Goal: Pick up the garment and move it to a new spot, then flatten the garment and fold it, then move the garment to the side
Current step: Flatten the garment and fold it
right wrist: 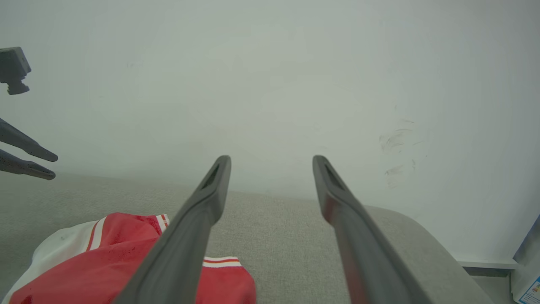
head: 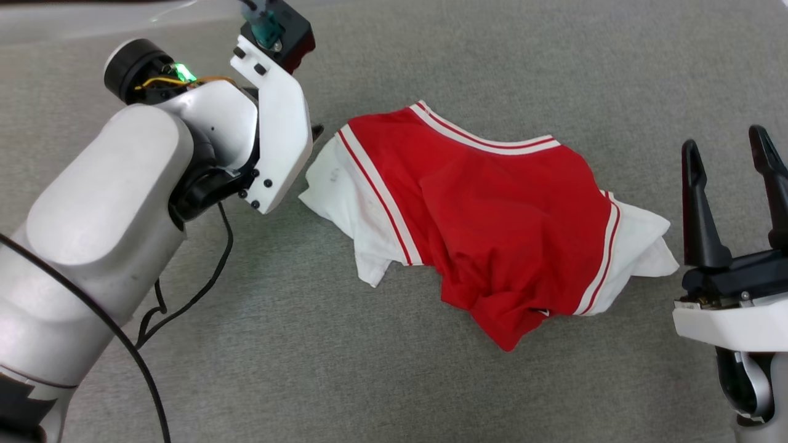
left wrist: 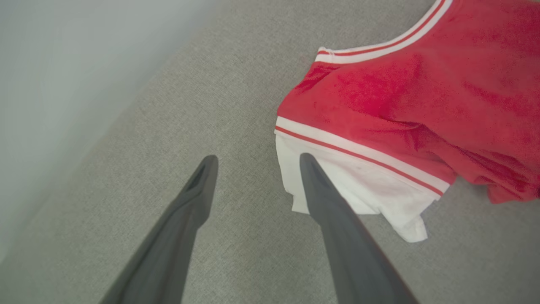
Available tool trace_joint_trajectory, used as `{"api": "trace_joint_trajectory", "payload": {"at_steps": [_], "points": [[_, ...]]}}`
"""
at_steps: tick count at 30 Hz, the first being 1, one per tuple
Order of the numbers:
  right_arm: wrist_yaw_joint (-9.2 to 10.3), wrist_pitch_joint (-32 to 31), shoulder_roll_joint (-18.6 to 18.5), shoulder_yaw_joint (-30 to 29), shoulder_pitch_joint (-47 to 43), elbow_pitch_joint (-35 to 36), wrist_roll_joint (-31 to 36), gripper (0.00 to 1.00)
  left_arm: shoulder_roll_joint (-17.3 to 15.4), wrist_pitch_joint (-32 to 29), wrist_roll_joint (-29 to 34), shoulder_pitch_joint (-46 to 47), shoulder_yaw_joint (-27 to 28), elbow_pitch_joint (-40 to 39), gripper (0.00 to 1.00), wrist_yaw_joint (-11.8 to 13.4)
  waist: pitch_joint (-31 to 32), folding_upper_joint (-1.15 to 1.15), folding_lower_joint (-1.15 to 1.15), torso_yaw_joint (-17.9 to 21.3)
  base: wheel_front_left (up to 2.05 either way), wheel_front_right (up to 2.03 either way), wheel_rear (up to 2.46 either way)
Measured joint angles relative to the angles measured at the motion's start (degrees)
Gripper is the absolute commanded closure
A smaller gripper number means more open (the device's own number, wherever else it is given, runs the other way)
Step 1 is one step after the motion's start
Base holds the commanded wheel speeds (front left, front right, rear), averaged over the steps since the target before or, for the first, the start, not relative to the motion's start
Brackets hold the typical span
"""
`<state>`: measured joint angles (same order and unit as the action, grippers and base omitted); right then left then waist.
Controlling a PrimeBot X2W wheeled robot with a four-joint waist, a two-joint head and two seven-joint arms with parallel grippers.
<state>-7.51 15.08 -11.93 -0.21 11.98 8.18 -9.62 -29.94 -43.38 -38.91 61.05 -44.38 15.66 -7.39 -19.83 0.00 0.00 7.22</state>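
- Grey woven cloth surface (head: pixel 381 381) spreads under everything, and nothing else lies on it apart from the shirt.
- Nearest on the robot's right, the right gripper (head: pixel 725 143) is held raised beside the work with its two long dark fingers well apart and nothing between them. It is near the shirt's right-hand sleeve but clear of it.
- On the robot's left, the bulky white forearm reaches forward. In its wrist view the left gripper (left wrist: pixel 255 161) is also spread wide and empty. One finger crosses in front of the edge of the white sleeve (left wrist: pixel 363 190), and whether it touches the cloth cannot be told.
- Between the arms lies the garment (head: pixel 492 209), a red soft-fabric jersey T-shirt with white sleeves and red-and-white stripe trim. It is rumpled and partly bunched on the surface, with no numerals showing.
- Farthest off, a plain pale wall (right wrist: pixel 295 84) rises behind the surface.
- Judged from this, the first step is in hand: the pick-up, with no grasp made yet.
- The next move likely calls for the left gripper to pinch the sleeve or shoulder seam.
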Motion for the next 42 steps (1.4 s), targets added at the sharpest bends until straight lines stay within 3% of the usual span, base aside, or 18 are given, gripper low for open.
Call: {"api": "trace_joint_trajectory", "payload": {"at_steps": [8,16,17,18,27,35,39,42], "points": [[0.0,0.0,0.2,2.0,3.2,-0.1,0.1,0.0,-3.2,-8.8,-9.1,3.9,-10.0,1.5,0.0,0.0,-4.5,0.0,0.0,2.9,0.0,0.0,0.0],[0.0,0.0,0.8,1.7,4.3,-0.5,0.4,0.0,-5.7,-10.9,-12.3,5.5,-19.2,3.1,0.0,0.0,-6.9,0.0,0.0,5.3,0.0,0.0,0.0],[0.0,0.0,0.9,1.7,4.3,-0.7,0.5,0.0,-5.8,-10.8,-12.9,5.8,-20.0,3.2,0.11,0.1,-6.9,0.0,0.0,5.4,0.0,0.0,0.0],[0.0,0.0,0.9,1.7,4.3,-0.8,0.6,0.0,-5.9,-10.3,-13.4,6.1,-20.6,3.3,1.0,0.1,-6.9,0.0,0.0,5.4,0.0,0.0,0.0],[0.0,0.0,0.8,-0.7,2.7,-1.6,1.0,0.0,-6.5,-2.3,-17.1,7.1,-23.1,4.3,1.0,0.0,-3.7,0.0,0.0,2.6,0.0,0.0,0.0],[0.0,0.0,0.7,-0.7,0.5,-2.4,1.0,0.0,-16.5,-1.1,-19.8,7.4,-22.0,4.3,1.0,0.2,0.1,0.0,0.0,-1.4,0.0,0.0,0.0],[0.0,0.0,0.2,0.0,0.6,-2.4,1.0,0.0,-20.8,-1.1,-20.2,6.2,-21.3,6.6,1.0,2.1,0.5,0.0,0.0,-2.1,0.0,0.0,0.0],[0.0,0.0,-0.1,0.1,0.6,-2.5,1.0,0.0,-22.0,0.3,-22.0,3.9,-20.4,9.0,1.0,3.7,-0.1,0.0,0.0,-1.7,0.0,0.0,0.0]]}}
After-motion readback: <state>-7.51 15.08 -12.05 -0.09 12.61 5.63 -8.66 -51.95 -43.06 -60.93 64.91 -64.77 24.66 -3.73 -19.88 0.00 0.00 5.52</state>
